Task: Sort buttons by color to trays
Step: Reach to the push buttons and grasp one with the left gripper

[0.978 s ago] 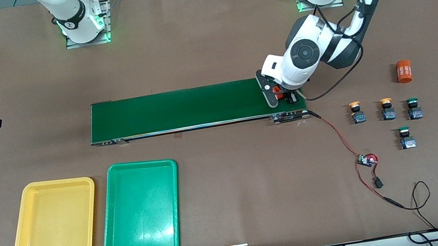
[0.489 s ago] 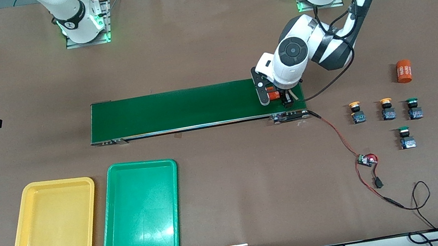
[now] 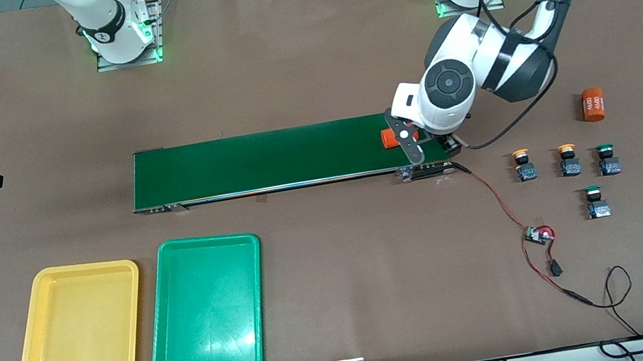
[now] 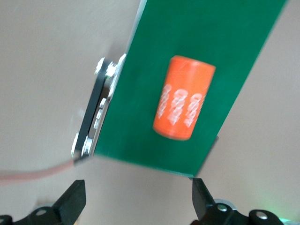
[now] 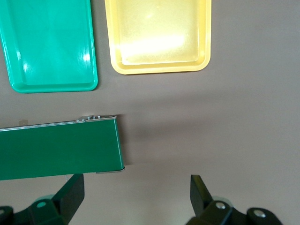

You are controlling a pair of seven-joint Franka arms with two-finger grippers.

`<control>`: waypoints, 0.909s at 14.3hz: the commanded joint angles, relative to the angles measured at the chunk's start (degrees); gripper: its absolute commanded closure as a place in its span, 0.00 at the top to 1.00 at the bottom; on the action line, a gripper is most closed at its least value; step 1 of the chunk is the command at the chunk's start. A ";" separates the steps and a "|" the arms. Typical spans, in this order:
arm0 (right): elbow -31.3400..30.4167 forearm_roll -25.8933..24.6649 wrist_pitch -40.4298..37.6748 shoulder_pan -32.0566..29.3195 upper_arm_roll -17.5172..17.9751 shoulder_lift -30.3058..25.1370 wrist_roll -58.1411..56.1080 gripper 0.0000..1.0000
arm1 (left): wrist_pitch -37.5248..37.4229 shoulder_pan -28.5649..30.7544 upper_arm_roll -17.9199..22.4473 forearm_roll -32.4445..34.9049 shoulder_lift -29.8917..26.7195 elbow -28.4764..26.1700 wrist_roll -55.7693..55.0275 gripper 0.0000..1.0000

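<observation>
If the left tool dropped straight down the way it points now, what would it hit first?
Most likely the bare table just off the end of the conveyor belt, or the belt's end. The orange cylinder lies on the belt just ahead of the open left tool. Depth is uncertain.

light: bright, even | glare: green tray (image 3: 205, 310) | blur: left wrist view

Orange cylinder (image 3: 593, 105) on the table reads "4680".
</observation>
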 commanded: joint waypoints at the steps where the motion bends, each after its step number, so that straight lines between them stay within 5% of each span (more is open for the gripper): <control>1: 0.99 0.82 -0.23 -0.21 -0.12 0.46 -0.71 1.00 | -3.99 1.24 0.67 1.08 -2.46 0.74 -13.08 1.00; 6: 1.00 0.91 -0.23 -0.21 -0.12 0.46 -0.71 1.00 | -4.79 5.47 0.58 0.99 -2.21 2.84 -34.37 1.00; 13: 1.08 1.00 -0.23 -0.21 -0.12 0.55 -0.71 1.00 | -4.97 14.16 2.78 1.43 6.67 10.24 -34.57 1.00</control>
